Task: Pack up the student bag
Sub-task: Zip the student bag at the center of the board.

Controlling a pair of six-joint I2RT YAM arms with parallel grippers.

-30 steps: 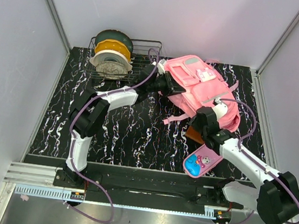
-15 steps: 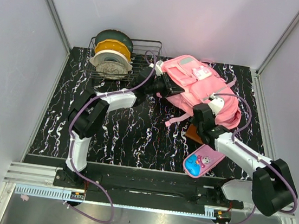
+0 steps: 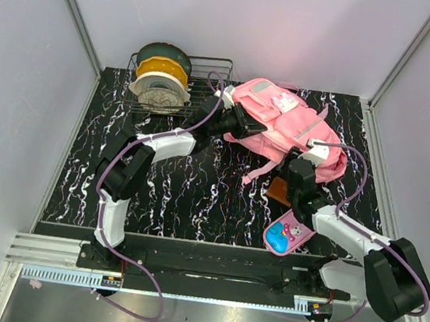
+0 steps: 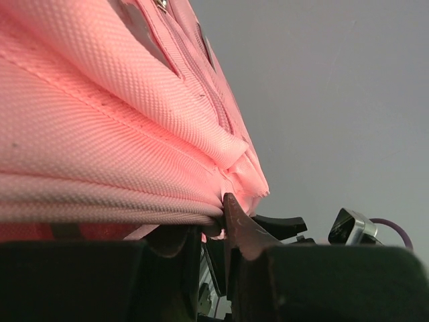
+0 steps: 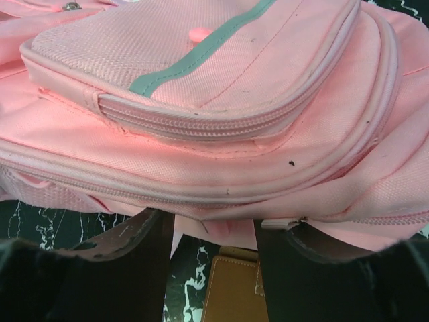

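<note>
One student bag (image 3: pixel 282 128) shows soft, coarse-woven pink fabric.

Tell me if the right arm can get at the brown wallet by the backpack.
Probably yes. The brown wallet lies just below the right gripper, showing between its open jaws with nothing on top. The student bag sits right at its far end, which may crowd a grasp.

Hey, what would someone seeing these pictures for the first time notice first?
The big pink student bag at the far right of the table, worked from two sides: the left hand pinches its left edge, the right hand stands open at its near side. Next, the dishes in a wire basket at far left, and a small cartoon pencil case at near right.
</note>
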